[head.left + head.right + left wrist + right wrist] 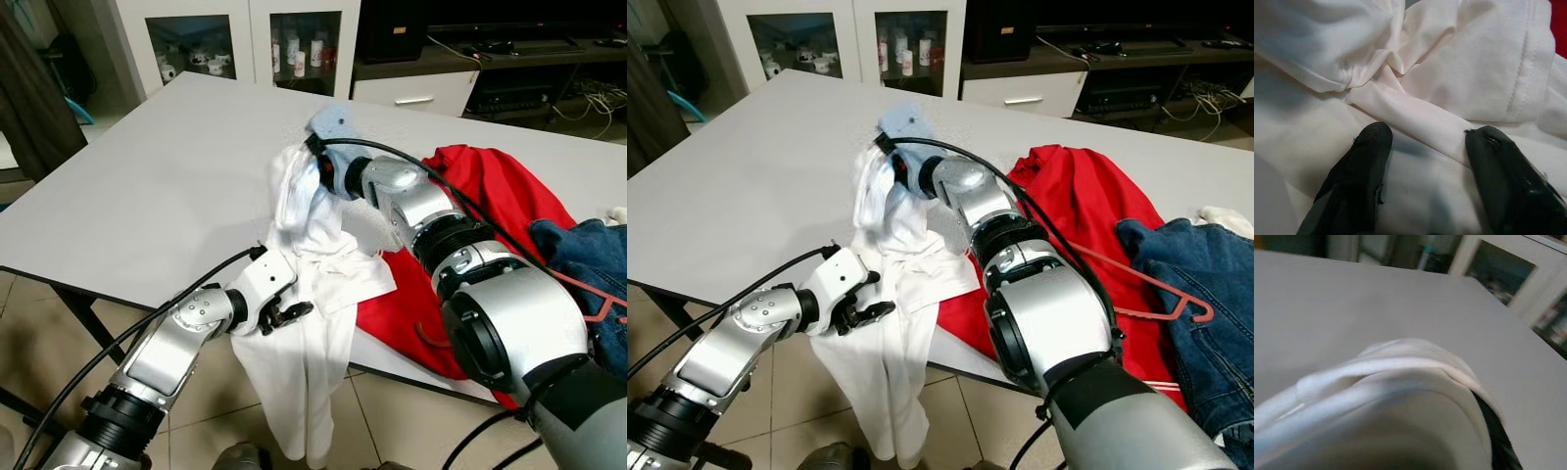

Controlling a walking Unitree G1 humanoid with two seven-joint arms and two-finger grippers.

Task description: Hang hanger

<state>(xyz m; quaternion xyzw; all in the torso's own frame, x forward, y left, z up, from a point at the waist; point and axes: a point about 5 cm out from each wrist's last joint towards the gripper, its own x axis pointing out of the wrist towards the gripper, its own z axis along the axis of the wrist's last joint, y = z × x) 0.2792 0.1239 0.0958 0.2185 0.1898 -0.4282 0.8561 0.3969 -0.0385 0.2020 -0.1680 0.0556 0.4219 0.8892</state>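
Hanger (1156, 290), red wire, lies on the red garment (1068, 196) beside the jeans (1205, 294) on the bench (745, 176); its end shows in right eye view. Left eye view: right gripper (315, 168) buried in the white shirt (304, 294), state not discernible. Left wrist view: left gripper (1425, 147) fingers spread, resting against shirt folds. Right wrist view: shirt draped over that gripper.

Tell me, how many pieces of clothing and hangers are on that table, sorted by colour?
White garments: 2
Red garment: 1
Blue denim garment: 1
Red hanger: 1
Total: 5
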